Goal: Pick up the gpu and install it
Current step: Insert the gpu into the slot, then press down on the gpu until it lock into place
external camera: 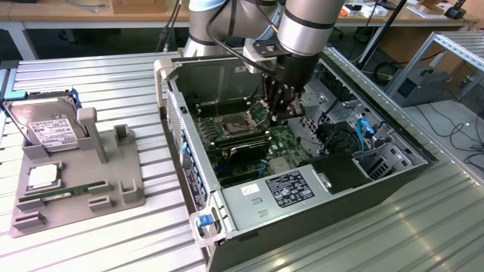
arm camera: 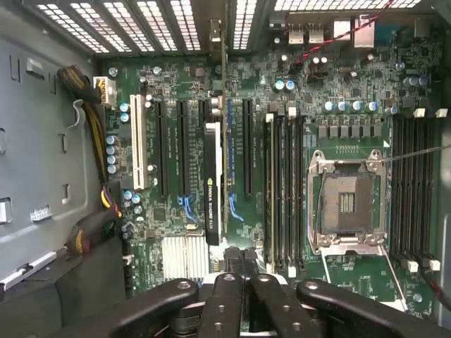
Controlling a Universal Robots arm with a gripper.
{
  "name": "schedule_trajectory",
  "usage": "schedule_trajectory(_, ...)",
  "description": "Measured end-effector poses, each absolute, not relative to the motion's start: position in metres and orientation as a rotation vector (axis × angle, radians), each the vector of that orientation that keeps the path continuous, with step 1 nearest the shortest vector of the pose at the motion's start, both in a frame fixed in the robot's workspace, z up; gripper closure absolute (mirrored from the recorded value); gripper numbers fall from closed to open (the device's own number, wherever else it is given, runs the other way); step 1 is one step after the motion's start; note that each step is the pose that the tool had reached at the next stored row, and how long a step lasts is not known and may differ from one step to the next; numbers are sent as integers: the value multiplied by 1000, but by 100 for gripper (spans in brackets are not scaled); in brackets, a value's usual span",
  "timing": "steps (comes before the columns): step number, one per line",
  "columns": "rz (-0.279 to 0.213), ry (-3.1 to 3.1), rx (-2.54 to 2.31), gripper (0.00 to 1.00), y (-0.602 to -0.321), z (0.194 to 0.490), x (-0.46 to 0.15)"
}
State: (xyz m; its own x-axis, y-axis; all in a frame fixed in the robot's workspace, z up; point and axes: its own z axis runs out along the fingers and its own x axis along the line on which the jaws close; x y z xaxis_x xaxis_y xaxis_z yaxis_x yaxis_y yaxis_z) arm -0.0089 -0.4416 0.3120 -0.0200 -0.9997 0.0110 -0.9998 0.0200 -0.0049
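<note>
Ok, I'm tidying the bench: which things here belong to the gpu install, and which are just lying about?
In the job: gpu, on edge among the motherboard slots; gripper, shut, over the board; computer case.
Lying about: hard drive, memory stick, grey holder tray.

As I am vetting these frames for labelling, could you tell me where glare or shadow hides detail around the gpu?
Exterior view: glare streaks the metal table, and the gripper reads dark against the shaded case interior. Wrist view: the vent grille glows white with backlight, the gpu is evenly lit, and the foreground beneath it lies in shadow.
</note>
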Motion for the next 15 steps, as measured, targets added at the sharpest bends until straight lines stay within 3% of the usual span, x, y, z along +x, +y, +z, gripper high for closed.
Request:
schedule_trajectory(7, 18, -2240, 2196, 89, -442, 312, -9)
schedule_trajectory(15, 18, -2240, 2196, 89, -442, 301, -52)
